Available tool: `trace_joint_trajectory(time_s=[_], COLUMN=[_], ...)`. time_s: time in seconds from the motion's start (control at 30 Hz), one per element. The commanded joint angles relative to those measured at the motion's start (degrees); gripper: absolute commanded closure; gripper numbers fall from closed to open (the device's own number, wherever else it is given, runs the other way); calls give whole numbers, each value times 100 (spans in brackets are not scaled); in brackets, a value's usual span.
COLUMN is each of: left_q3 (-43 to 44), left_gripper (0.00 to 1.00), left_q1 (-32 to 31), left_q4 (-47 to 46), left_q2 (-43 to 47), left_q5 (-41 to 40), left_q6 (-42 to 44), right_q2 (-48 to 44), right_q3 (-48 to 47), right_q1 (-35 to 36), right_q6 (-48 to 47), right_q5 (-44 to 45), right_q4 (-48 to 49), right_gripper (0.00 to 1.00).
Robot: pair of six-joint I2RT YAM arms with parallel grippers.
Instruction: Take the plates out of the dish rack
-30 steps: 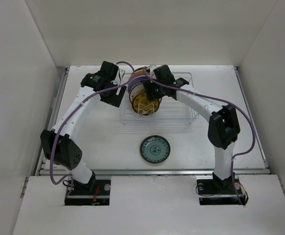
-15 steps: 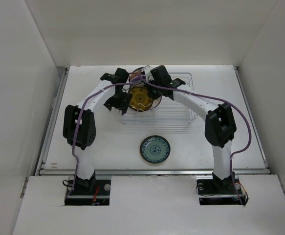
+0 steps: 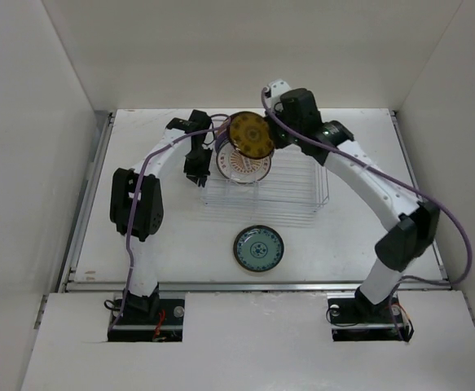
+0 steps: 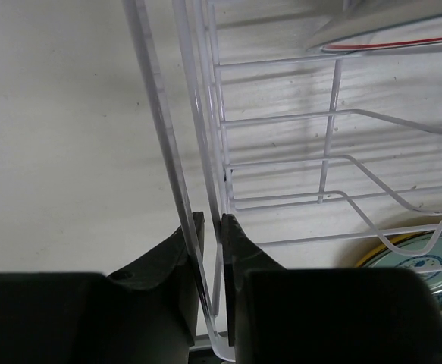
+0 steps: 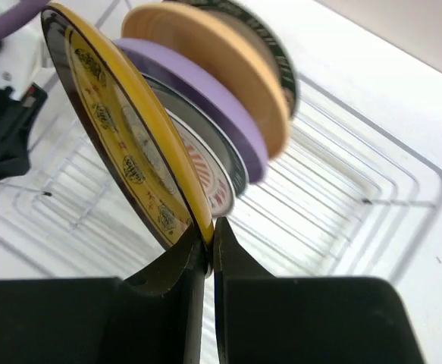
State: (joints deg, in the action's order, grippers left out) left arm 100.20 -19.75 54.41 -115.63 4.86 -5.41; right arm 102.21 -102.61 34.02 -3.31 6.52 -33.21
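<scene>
So the brown-yellow plate point(image 3: 250, 135) is up on edge above the wire rack point(image 3: 302, 195). The sunburst plate point(image 3: 244, 167), lilac plate point(image 5: 209, 92) and tan plate point(image 5: 219, 67) are leaning inside, and the teal plate point(image 3: 259, 248) is flat on the table point(image 3: 164, 236).

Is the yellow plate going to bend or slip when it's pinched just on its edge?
Probably no bending: the yellow plate looks stiff and round, though the right end effector grips only its rim. It looks glossy, so it might slip or swing in such a small pinch. If dropped, it would likely chip or break.
</scene>
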Motion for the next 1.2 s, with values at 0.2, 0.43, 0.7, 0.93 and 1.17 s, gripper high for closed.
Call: trace_joint_trajectory(time_s=[0.2,0.43,0.7,0.93,1.17], left_q3=[228,297,228,-255,-134], left_gripper=[100,100,100,100,100], left_q1=[14,437,507,507,560], left_q4=[377,131,8,-177,-247], left_q2=[322,217,217,331,269], left_q5=[427,1280,1351,1825,2055], left_q6=[-135,-943,-1146,-1384,-1489], right_q2=[-2169,-2601,-2198,-1494,-1099], right_q3=[1487,3606,4311,4363,4188], right_q1=[-45,-45,-45,69,289], right_q6=[1262,2176,2493,2432,2379], right_q5=[-1124,-2595,-2841,-2622,-2376], right_q4=[-1363,-890,-336,-449,-686], right_gripper=[100,100,100,97,54])
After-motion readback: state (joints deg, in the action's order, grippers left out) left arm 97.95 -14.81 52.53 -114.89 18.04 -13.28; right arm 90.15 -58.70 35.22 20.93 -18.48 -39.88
